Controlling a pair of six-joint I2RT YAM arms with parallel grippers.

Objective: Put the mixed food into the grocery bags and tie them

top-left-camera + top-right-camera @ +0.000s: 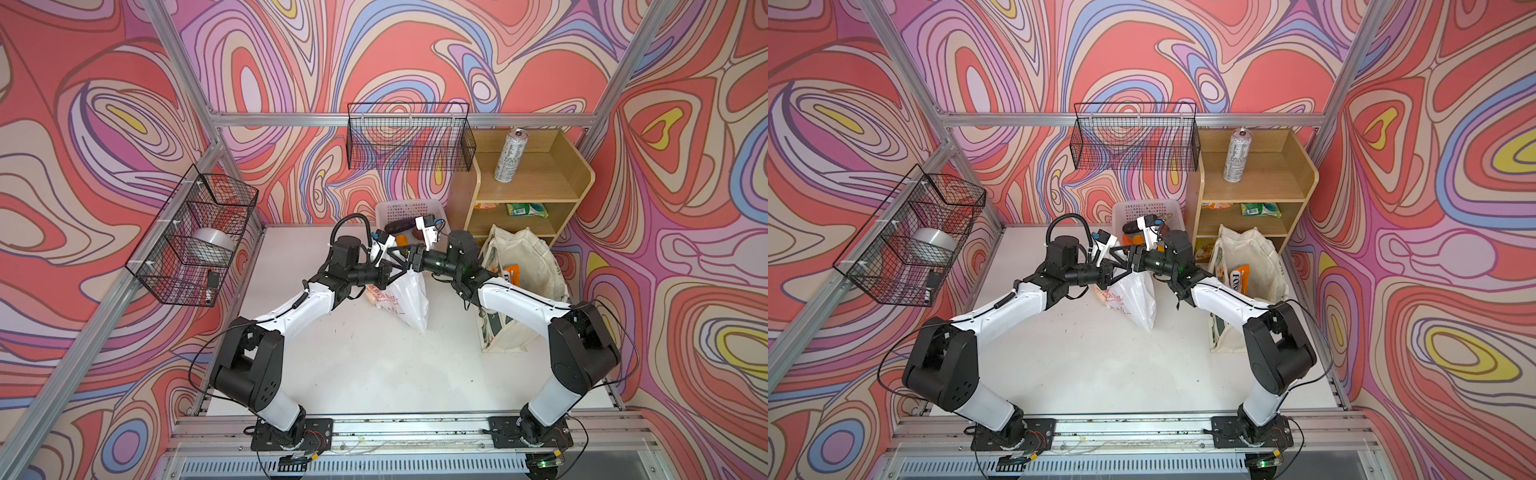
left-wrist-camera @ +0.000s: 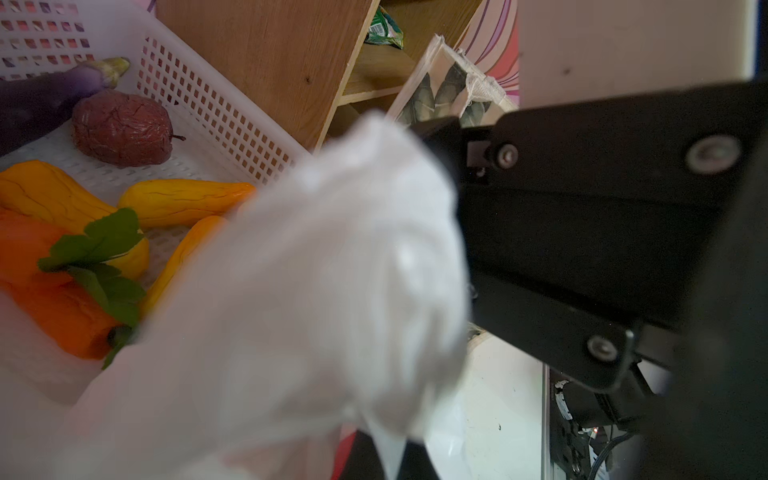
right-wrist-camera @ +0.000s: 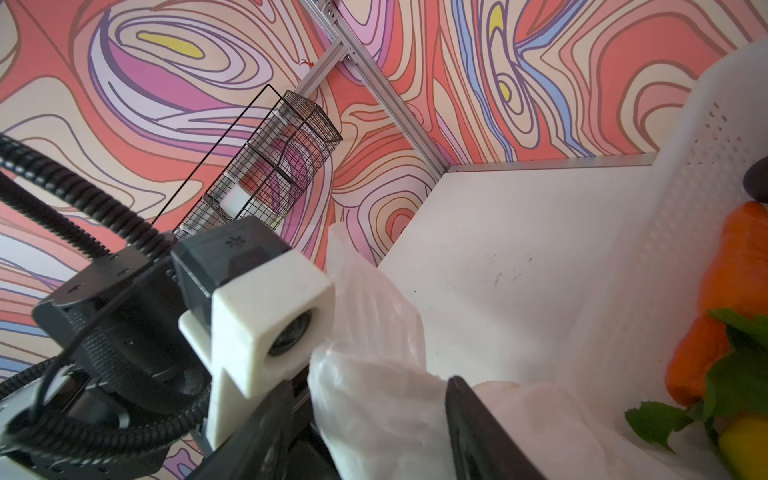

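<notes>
The white plastic carrier bag (image 1: 409,301) is found at the middle of the desk (image 1: 353,353), its long axis running from the bunched neck at the far end to a corner pointed toward the near edge. The neck is clamped by the closed fingers of the left gripper (image 1: 404,267). The right gripper (image 1: 415,259) is set just beside that bunch; its fingers are partly open. The red lettering is partly hidden by the left arm

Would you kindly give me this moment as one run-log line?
left gripper: shut on plastic bag top | right gripper: at bag top, partly open | carrot, eggplant: in basket
</notes>
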